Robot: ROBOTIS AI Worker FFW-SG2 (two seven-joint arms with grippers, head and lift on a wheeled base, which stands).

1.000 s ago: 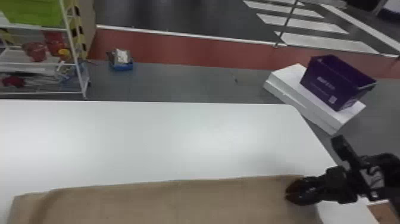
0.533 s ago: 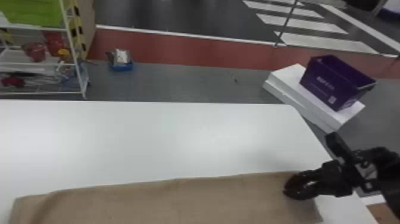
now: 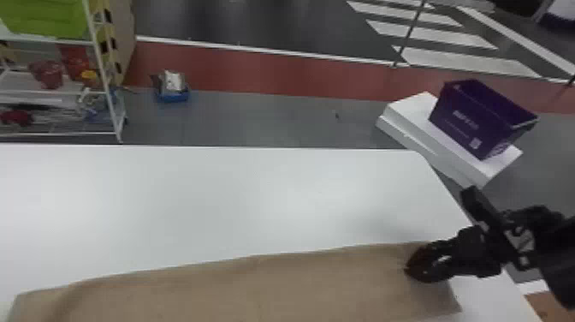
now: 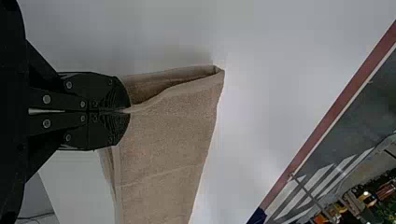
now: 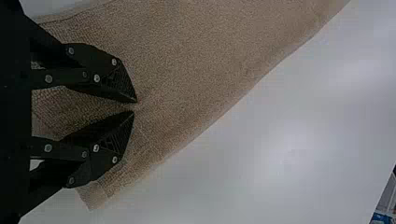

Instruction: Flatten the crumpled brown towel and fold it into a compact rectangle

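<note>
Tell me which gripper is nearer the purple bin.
Right. The right gripper is at the brown towel's right end, on the purple bin's side; the left gripper pinches the towel's edge, farther from the bin.

one brown towel point(image 3: 256, 291), laid lengthwise along a white table point(image 3: 256, 192); one right gripper point(image 3: 411, 267), at the towel's right end; beyond, one purple bin point(image 3: 475, 122), set on white slabs point(image 3: 408, 130); one shelf rack point(image 3: 102, 75), left, bearing a green bin point(image 3: 47, 17).

The brown towel point(image 3: 256, 291) runs off the head view's bottom edge; small items point(image 3: 18, 117) on the shelf point(image 3: 60, 133), upper left (quite a jumble), blur past telling.
</note>
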